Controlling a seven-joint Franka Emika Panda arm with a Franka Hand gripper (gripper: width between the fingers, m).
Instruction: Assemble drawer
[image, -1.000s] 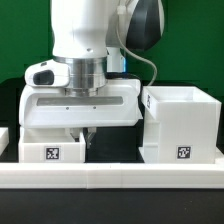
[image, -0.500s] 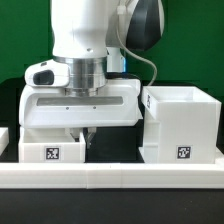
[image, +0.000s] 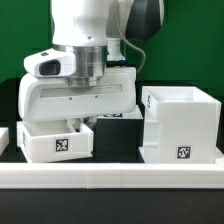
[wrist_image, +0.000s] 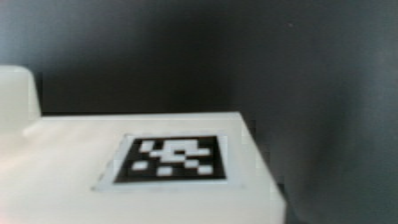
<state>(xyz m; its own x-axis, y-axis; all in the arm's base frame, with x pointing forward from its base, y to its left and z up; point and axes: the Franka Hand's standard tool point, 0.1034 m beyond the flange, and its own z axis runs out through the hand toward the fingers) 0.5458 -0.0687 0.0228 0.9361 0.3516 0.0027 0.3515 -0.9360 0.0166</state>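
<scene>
My gripper (image: 76, 122) is shut on the right wall of a small white open-top tray (image: 45, 142) at the exterior view's left. It holds the tray slightly raised and tilted, with its tag (image: 65, 144) facing the camera. The large hollow cube housing (image: 180, 122) stands upright to the right of it, with a tag low on its front. In the wrist view the tray's white face (wrist_image: 71, 160) and its tag (wrist_image: 175, 158) fill the lower part. My fingertips do not show there.
A long low white border wall (image: 110, 178) runs across the front. The edge of another white part (image: 4, 136) shows at the far left of the exterior view. The table surface (image: 118, 140) between tray and housing is black.
The arm's wrist has turned and risen a little. The small tray has come up from the table and tilted, and now sits higher and nearer the camera than before.
</scene>
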